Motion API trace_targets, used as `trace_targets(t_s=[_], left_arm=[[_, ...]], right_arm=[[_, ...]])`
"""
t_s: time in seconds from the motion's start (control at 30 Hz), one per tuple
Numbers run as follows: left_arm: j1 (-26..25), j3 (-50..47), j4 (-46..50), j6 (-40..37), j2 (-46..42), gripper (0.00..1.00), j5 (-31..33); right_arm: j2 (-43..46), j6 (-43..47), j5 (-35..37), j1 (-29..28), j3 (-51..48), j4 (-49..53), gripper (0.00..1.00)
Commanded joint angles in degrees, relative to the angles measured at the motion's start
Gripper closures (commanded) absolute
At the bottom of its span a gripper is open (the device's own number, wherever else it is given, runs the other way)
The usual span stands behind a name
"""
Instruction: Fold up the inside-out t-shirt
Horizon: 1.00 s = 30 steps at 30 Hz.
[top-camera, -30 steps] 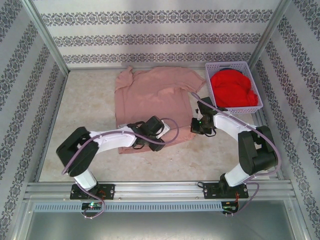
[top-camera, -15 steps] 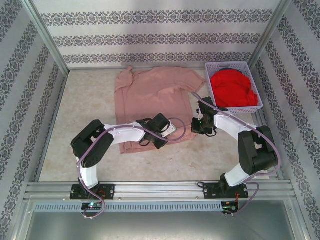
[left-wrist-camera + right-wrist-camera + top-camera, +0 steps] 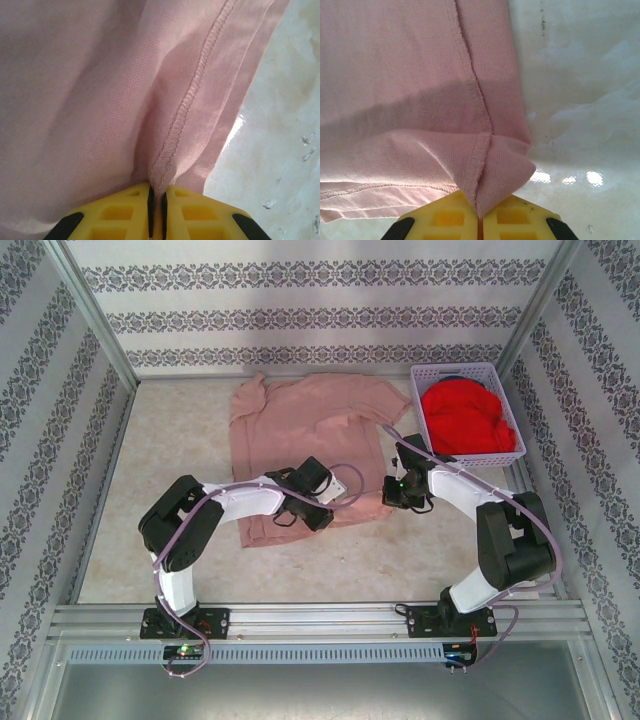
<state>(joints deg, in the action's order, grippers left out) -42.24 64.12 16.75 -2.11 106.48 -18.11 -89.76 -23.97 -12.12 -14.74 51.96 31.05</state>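
Left claw point(image 3: 156, 200) is pinched shut on a seamed ridge of the inside-out t-shirt point(image 3: 300, 425), right claw point(image 3: 479, 212) likewise clamped on its near right corner; the shirt lies spread on the counter point(image 3: 160, 470), so these paired grips probably prepare lifting the hem toward the collar.

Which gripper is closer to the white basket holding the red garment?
Right. The right gripper pinches the t-shirt by the near-left corner of the basket; the left gripper grips it farther left.
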Motion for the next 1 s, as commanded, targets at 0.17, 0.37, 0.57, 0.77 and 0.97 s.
trace_targets(t_s=[0.17, 0.37, 0.57, 0.77, 0.97], left_arm=[[1.14, 2.41, 1.99, 2.10, 0.97, 0.81, -2.63], [1.72, 2.72, 2.32, 2.11, 1.63, 0.87, -2.59], [1.89, 2.85, 1.38, 3.74, 0.38, 1.00, -3.09], [4.73, -0.12, -4.26, 17.13, -9.01, 1.00, -4.35], [5.06, 3.18, 2.19, 18.80, -10.91, 1.00, -4.65]], right_arm=[[1.41, 0.94, -0.70, 0.38, -0.46, 0.47, 0.91], [1.37, 1.03, -0.80, 0.41, -0.37, 0.51, 0.91], [1.64, 1.21, -0.30, 0.50, -0.18, 0.74, 0.90], [9.19, 1.12, 7.11, 0.95, -0.48, 1.90, 0.62], [23.17, 5.76, 3.60, -7.02, -8.14, -9.43, 0.39]])
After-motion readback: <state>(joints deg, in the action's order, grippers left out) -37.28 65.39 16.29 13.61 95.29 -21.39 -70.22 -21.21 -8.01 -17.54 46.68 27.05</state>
